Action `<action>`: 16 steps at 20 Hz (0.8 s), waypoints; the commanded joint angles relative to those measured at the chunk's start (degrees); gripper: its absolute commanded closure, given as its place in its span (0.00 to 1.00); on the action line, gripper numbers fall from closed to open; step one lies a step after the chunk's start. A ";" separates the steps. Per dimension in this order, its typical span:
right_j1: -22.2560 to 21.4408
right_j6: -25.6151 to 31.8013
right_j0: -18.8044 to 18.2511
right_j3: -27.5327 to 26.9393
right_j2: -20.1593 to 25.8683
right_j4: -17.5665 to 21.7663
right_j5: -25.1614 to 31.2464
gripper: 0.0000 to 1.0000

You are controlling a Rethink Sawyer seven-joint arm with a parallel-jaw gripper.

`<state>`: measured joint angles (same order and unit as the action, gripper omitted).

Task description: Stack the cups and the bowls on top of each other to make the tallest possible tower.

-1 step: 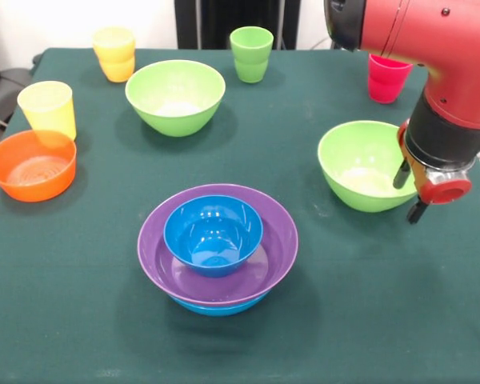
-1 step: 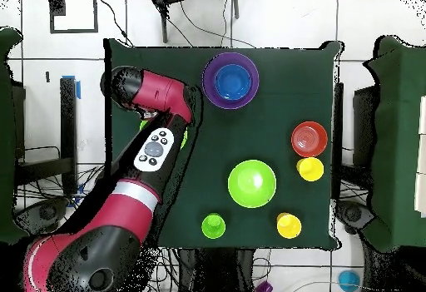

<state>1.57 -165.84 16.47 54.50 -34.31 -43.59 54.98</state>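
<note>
The tower stands at the front centre of the table: a small blue bowl (image 1: 213, 234) inside a wide purple bowl (image 1: 156, 248), which sits in a large blue bowl (image 1: 216, 306). It also shows from above as the tower (image 2: 230, 81). My gripper (image 1: 408, 192) is open at the right rim of a light green bowl (image 1: 360, 164), with one finger inside the rim and one outside. That bowl rests on the table. A second light green bowl (image 1: 174, 96) sits far back at centre. The loose pieces are an orange bowl (image 1: 32, 166), a yellow cup (image 1: 48, 108), an orange-yellow cup (image 1: 114, 53), a green cup (image 1: 251, 54) and a red cup (image 1: 386, 80).
From above, my arm (image 2: 158, 147) covers the gripper and most of the bowl beneath it. The second green bowl (image 2: 251, 183), orange bowl (image 2: 309, 138) and the cups (image 2: 289, 225) sit along the table's other side. Dark green cloth (image 1: 80, 320) covers the table.
</note>
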 commanded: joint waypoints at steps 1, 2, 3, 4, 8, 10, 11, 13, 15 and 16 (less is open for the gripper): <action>2.95 -2.64 -0.02 1.66 8.59 2.79 -5.18 0.00; 3.04 -2.68 -0.01 1.62 8.58 2.76 -5.23 0.00; 3.07 -2.66 0.00 1.64 8.60 2.76 -5.28 0.00; 3.06 -2.50 -0.04 1.73 8.68 2.77 -5.33 0.00; 2.59 -1.51 -0.04 2.62 9.25 2.81 -6.22 0.00; 2.51 -1.35 -0.04 2.75 9.27 2.98 -6.51 1.00; 2.49 -1.41 -0.08 2.78 9.26 2.98 -6.36 1.00; 2.27 -1.50 -0.19 2.84 9.21 3.06 -5.70 1.00; 1.77 -1.08 -0.26 3.51 9.39 3.11 -5.94 1.00; 1.61 -0.81 -0.33 3.79 9.53 3.17 -6.22 1.00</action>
<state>1.24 -165.84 16.47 54.89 -33.93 -43.51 53.61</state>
